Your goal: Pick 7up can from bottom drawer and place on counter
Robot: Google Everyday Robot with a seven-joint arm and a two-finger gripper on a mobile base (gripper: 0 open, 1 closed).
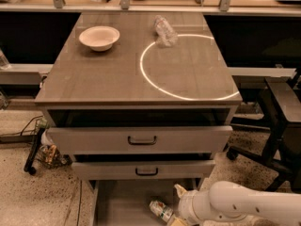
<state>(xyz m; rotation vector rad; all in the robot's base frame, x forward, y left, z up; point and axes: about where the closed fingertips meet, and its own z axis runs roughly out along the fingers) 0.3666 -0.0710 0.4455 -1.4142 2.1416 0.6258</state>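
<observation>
The 7up can lies on its side on the floor of the open bottom drawer, near the frame's bottom edge. My gripper is at the end of the white arm, which reaches in from the lower right. It sits low in the drawer, right beside the can's right end, and is mostly in view, with only its lower tip cut off by the frame edge. The counter is the glossy wood-grain cabinet top above, with a bright ring of light across it.
A white bowl and a clear plastic bottle sit on the counter's far part. Two grey drawers with dark handles stand partly open above the bottom drawer. A dark chair stands at right. Cables and clutter lie on the floor at left.
</observation>
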